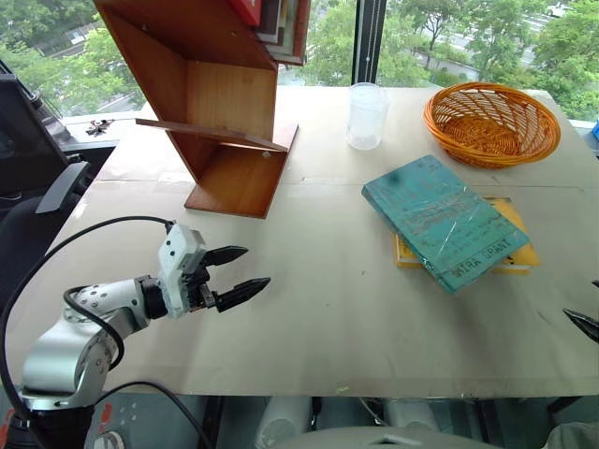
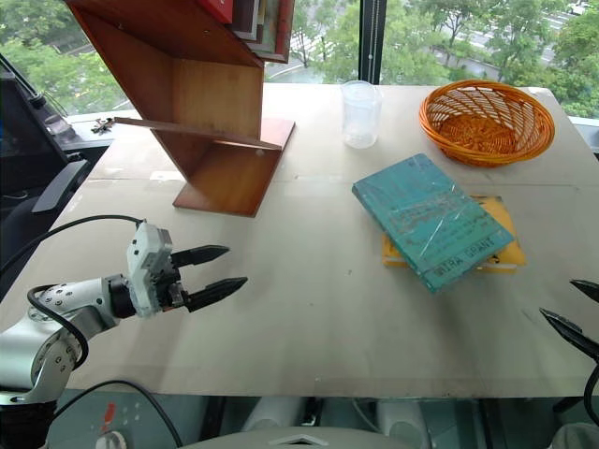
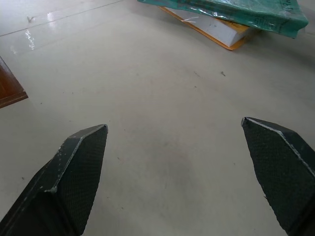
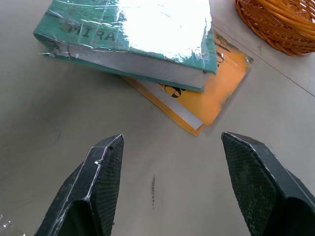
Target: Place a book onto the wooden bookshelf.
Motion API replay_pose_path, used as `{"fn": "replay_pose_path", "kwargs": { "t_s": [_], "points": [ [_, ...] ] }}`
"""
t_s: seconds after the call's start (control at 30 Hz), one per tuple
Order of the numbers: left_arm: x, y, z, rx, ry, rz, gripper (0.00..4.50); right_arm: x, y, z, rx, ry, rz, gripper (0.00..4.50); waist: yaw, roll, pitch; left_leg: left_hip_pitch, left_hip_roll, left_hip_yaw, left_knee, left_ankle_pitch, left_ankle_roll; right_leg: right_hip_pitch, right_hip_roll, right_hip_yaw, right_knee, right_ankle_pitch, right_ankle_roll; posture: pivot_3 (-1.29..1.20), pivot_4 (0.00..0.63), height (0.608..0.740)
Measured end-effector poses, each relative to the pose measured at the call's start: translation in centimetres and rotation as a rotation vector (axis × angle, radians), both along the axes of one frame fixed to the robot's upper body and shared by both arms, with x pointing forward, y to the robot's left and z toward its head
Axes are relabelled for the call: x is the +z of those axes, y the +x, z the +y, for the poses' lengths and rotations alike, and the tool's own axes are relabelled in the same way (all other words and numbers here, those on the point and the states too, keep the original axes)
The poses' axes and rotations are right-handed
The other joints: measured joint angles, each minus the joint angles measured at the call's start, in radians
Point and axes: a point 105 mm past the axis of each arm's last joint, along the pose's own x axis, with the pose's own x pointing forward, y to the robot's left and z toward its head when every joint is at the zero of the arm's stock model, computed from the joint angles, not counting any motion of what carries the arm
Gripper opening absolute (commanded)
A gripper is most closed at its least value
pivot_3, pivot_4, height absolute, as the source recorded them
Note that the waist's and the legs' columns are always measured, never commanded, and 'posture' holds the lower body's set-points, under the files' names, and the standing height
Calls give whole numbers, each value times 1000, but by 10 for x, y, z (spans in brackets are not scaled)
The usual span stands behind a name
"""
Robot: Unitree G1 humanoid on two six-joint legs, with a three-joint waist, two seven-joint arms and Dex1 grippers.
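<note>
Left gripper (image 1: pixel 244 273) spread over beige table (image 1: pixel 318 309), right gripper (image 4: pixel 170 142) spread, trees outside.

We see the yellow book (image 1: pixel 518 254) mostly covered by the teal book (image 1: pixel 445 221) lying on it. The picture's top edge cuts off the bookshelf (image 1: pixel 213 112) (its books (image 1: pixel 281 23) too), and the right gripper (image 2: pixel 573 318) is clipped at the edge.

Daylight is coming in through a big window (image 1: pixel 440 28), green trees are showing outside, and a pale table (image 1: pixel 328 309) is standing in front of it.
</note>
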Motion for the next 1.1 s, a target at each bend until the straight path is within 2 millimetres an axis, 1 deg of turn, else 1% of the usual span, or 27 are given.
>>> {"fn": "replay_pose_path", "kwargs": {
  "t_s": [0.07, 0.1, 0.13, 0.17, 0.23, 0.27, 0.3, 0.33, 0.37, 0.4, 0.43, 0.47, 0.5, 0.53, 0.6, 0.63, 0.67, 0.73, 0.83, 0.87, 0.97, 1.0, 1.1],
  "points": [
    [0, 0, 0, 0, 0, 0, 4500, 0, 0, 0, -1, 0, -1, 3062, 0, 0, 0, 0, 0, 0, 0, 0, 0, 0, 0, 0, 0, 0, 0, 0, 150, 740],
    [3, 1, -2, -9, -12, -4, 4500, 1, 5, -1, -24, -3, -17, 3062, 0, 0, 0, 0, 0, 0, 0, 0, 0, 0, 0, 0, 0, 0, 0, 0, 150, 740],
    [9, 4, -5, -23, -25, -16, 4500, 2, 10, -2, -48, 0, -31, 3062, 1, -1, 0, 0, 0, 0, 0, 0, 0, 0, 0, 0, 0, 0, 0, 0, 150, 740],
    [24, 6, -15, -65, -53, -53, 4500, 9, 23, 0, -87, 17, -67, 3062, 0, -1, 1, 0, 0, 0, 0, 0, 0, 0, -1, 0, 0, 0, 0, 0, 150, 740],
    [35, 6, -23, -101, -65, -91, 4500, 14, 30, 3, -98, 23, -85, 3062, -1, 0, 1, 0, 0, 1, 0, 0, 0, 0, -1, 0, 0, 0, -1, 0, 150, 740],
    [43, 4, -30, -137, -74, -119, 4500, 20, 35, 5, -117, 33, -94, 3062, -1, 1, 0, 0, 0, 2, 0, 0, 0, 0, -1, 0, 0, 0, -1, 0, 150, 740],
    [50, 0, -37, -175, -85, -135, 4500, 24, 42, 5, -151, 50, -75, 2832, -2, 2, 0, 1, 0, 2, 0, 0, 0, 0, -1, 0, 0, 1, 0, 0, 150, 740],
    [52, -3, -42, -203, -93, -138, 4500, 27, 53, 3, -197, 74, -35, 2538, -4, 2, 0, 0, 0, 2, -1, 0, 0, -1, 0, 0, 0, 2, 2, 0, 150, 740],
    [54, -4, -46, -222, -96, -143, 4500, 30, 58, 3, -210, 80, -30, 2325, -3, 2, 0, 0, 0, 3, -1, 0, 0, -1, 0, 0, 0, 2, 2, 0, 150, 740],
    [56, -5, -48, -235, -94, -149, 4500, 34, 69, 6, -219, 95, -22, 1923, -6, 2, 0, 0, 0, 3, -1, 0, 0, -1, 0, 1, 0, 2, 3, 0, 150, 740],
    [60, -7, -56, -274, -92, -170, 4500, 49, 87, 13, -218, 98, -44, 1426, -11, 3, 2, 0, 0, 4, -1, 0, 0, -1, 0, 2, 0, 2, 3, 0, 150, 740],
    [63, -10, -60, -293, -92, -183, 4500, 56, 92, 16, -212, 88, -53, 983, -10, 3, 2, 0, 0, 5, -1, 0, 0, -2, 0, 2, 0, 2, 2, 0, 150, 740],
    [66, -12, -62, -305, -94, -197, 4500, 63, 103, 22, -201, 70, -57, 510, -10, 3, 2, 1, 0, 5, -1, 0, 0, -1, 1, 1, 0, 2, 3, 0, 150, 740],
    [68, -13, -64, -306, -97, -205, 4500, 68, 117, 28, -196, 49, -56, 35, -12, 3, 2, 0, 0, 4, -1, 0, 0, -2, 1, 1, 0, 2, 3, 0, 150, 740],
    [67, -14, -66, -310, -104, -204, 4500, 72, 139, 31, -212, 30, -51, 35, -13, 2, 3, 0, 0, 5, -2, 1, -1, -2, 1, 1, -1, 2, 3, 0, 150, 740],
    [66, -16, -67, -307, -112, -201, 4500, 69, 154, 32, -229, 24, -29, 35, -15, 1, 3, -1, 0, 5, -2, 2, -3, -2, 1, 1, -2, 2, 3, 0, 150, 740],
    [66, -17, -69, -311, -115, -202, 4500, 67, 162, 31, -243, 13, -12, 35, -15, 1, 4, -1, 0, 5, -2, 2, -3, -2, 1, 1, -2, 2, 3, 0, 150, 740],
    [66, -20, -72, -312, -131, -206, 4500, 54, 186, 30, -260, -18, 52, 35, -16, 1, 4, -3, -1, 5, -2, 3, -4, -3, 1, 0, -4, 2, 3, 0, 150, 740],
    [65, -24, -74, -307, -136, -206, 4500, 32, 202, 36, -225, -56, 136, 35, -15, 1, 4, -10, 0, 5, -2, 3, -4, -9, 1, 0, -5, 3, 3, 0, 150, 740],
    [63, -25, -74, -300, -135, -200, 4500, 22, 205, 39, -204, -66, 175, 35, -15, 1, 4, -14, 0, 5, -2, 3, -4, -13, 0, 0, -5, 3, 3, 0, 150, 740],
    [56, -25, -71, -261, -141, -174, 4500, 1, 206, 50, -142, -88, 255, 35, -16, 1, 4, -16, 0, 5, -2, 3, -4, -15, 0, 0, -5, 3, 4, 0, 150, 740],
    [56, -26, -71, -258, -142, -172, 4500, 0, 205, 51, -136, -89, 260, 35, -16, 1, 4, -16, 0, 5, -2, 3, -4, -15, 0, 0, -5, 3, 4, 0, 150, 740],
    [50, -30, -70, -230, -144, -161, 4500, -1, 205, 70, -59, -83, 263, 35, -20, 1, 4, -16, 0, 5, -2, 3, -4, -15, 0, 0, -5, 3, 4, 0, 150, 740]
  ]
}}
